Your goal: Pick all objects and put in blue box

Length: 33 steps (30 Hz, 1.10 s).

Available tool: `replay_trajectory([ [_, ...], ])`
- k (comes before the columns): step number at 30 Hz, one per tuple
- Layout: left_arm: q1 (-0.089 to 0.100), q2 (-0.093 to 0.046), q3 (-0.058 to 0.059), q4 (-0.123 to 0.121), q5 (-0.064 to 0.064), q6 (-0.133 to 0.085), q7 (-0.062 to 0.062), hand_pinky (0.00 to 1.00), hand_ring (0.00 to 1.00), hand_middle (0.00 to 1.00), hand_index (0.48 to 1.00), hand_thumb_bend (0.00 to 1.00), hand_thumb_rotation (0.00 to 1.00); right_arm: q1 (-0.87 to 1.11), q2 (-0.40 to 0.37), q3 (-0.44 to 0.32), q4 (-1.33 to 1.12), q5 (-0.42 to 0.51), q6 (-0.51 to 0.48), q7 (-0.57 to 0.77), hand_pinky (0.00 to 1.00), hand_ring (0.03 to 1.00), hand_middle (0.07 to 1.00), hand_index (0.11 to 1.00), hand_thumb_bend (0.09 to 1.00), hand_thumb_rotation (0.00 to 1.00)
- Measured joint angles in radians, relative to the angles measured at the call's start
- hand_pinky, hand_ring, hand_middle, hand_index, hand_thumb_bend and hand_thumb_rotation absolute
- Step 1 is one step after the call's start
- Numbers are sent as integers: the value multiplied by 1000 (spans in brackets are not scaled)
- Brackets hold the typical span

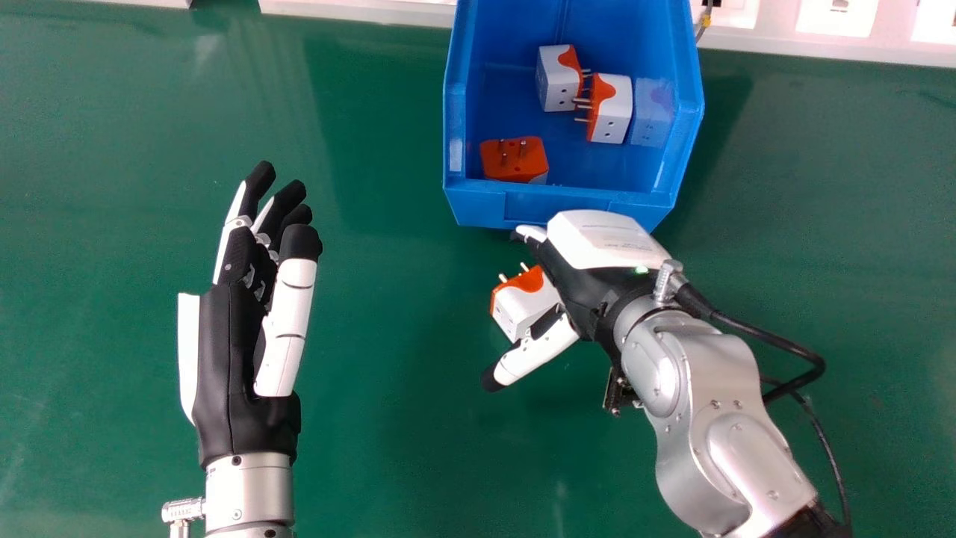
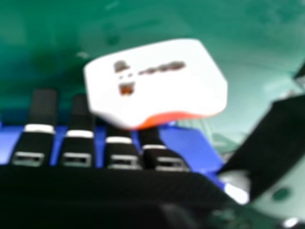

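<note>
The green desk (image 1: 388, 418) fills most of the head view. Blue box (image 1: 556, 208): upper centre to upper right, holding three plug adapters (image 1: 515, 158). Left hand (image 1: 235, 351): left of frame, open, holding nothing. Right hand (image 1: 601, 243): right of centre, just beside the box's near wall, fingers extended, thumb spread wide. One white-and-orange adapter (image 1: 519, 308) lies near frame centre, between that thumb and fingers; whether they touch it, I cannot tell.
</note>
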<state>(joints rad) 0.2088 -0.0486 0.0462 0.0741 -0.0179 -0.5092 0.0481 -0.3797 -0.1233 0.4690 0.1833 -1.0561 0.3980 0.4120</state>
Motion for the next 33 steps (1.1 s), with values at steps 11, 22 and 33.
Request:
replay_trajectory([
  [11,-16,0,-1,0,8,-1,17,819,873,880,909,722,786,-64,-36,19,163,111,-130,-191,684,786,848,865,900,379],
  [22,-16,0,-2,0,9,-1,17,816,872,881,908,730,785,-43,-40,39,224,202,-269,-373,677,775,832,826,871,317],
  [33,-15,0,-1,0,8,-1,18,816,872,881,908,733,785,-41,-42,39,267,258,-366,-497,645,737,797,806,856,254],
])
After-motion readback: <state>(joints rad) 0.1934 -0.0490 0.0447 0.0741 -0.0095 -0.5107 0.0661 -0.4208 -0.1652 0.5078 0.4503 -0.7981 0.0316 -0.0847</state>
